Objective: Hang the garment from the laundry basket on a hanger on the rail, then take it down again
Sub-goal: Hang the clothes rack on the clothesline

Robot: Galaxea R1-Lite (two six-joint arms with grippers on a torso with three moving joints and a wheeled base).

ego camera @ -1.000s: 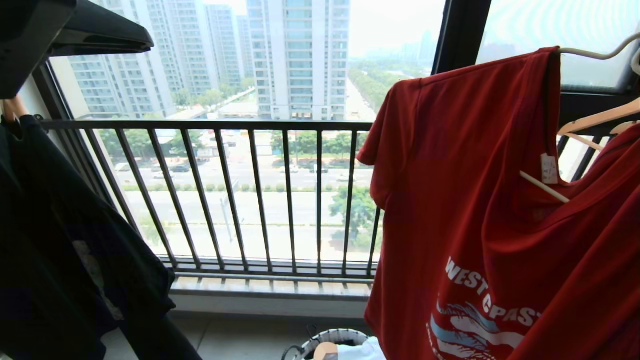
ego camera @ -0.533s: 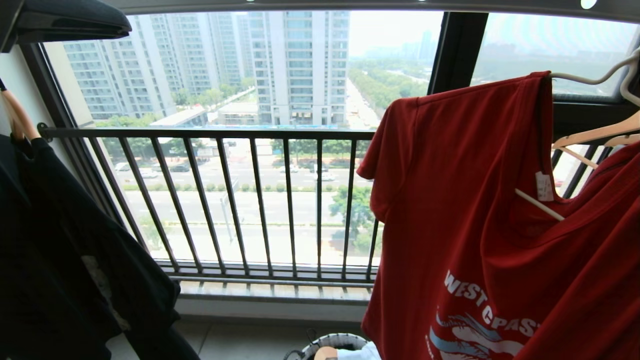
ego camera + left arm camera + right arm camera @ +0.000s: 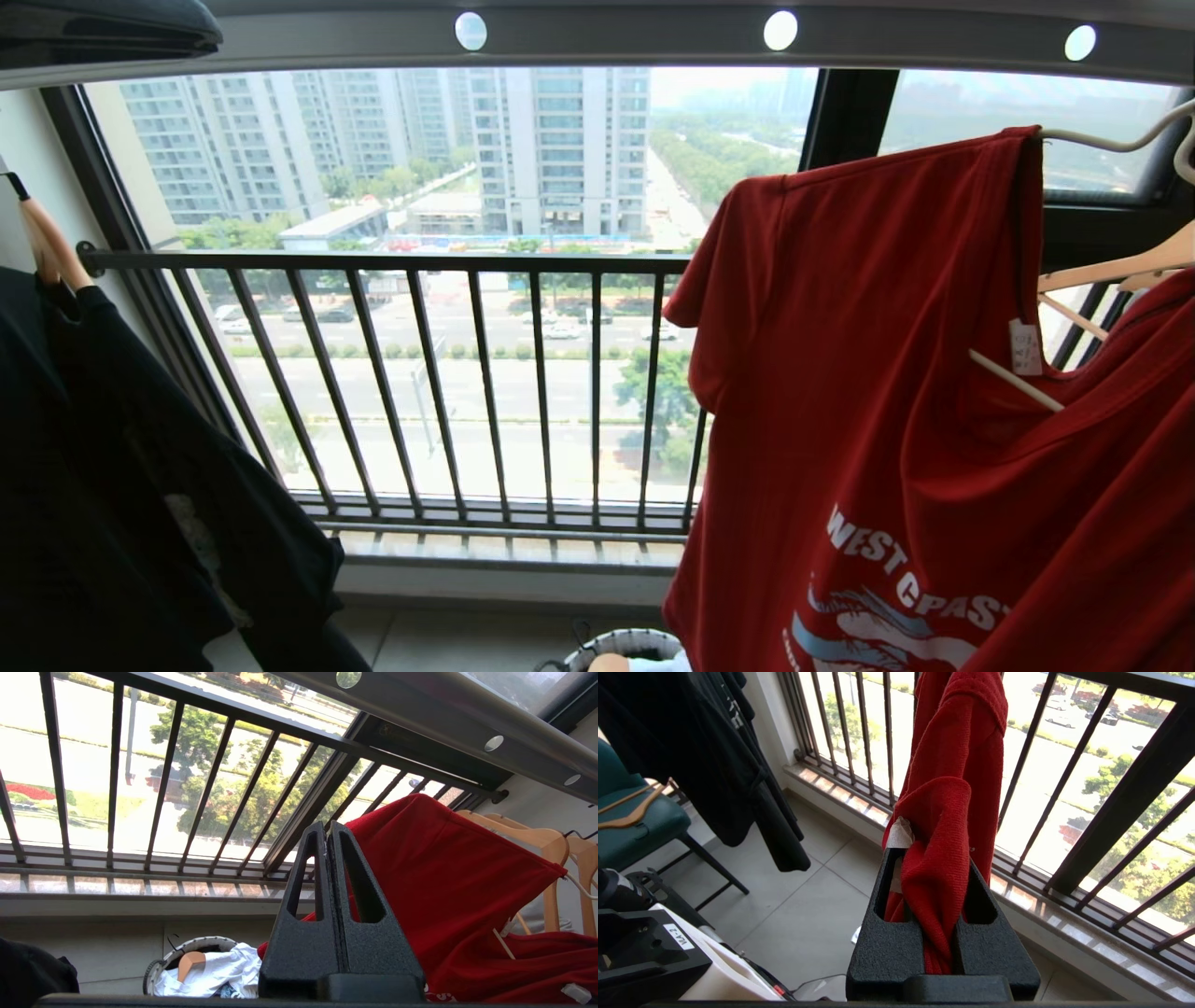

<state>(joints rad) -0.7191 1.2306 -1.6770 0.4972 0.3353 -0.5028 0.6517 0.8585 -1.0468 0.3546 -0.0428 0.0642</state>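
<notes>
Your red short-sleeved T-shirt with white "WEST COAST" lettering (image 3: 896, 392) hangs at the right of the head view, draped on the thin white wire hanger (image 3: 1013, 381), whose slim arm crosses the neck opening. Your right gripper (image 3: 941, 868) has its fingers clamped on a bunched fold of the red cloth, which fills the gap between them. Your left gripper (image 3: 326, 833) holds nothing; its fingers are pressed flat together, just beside the shirt's edge. The long grey metal bar with round holes (image 3: 616, 37) runs across the top, above the hanger's hook. Two thick light-wood hangers (image 3: 1120, 266) sit close behind the shirt. The black shirt (image 3: 121, 485) hangs at the far left, leaving an open span before the dark barred window railing (image 3: 448, 373). Below, the small round basket with white mesh sides (image 3: 621, 646) stands on the floor near the shirt's hem.
</notes>
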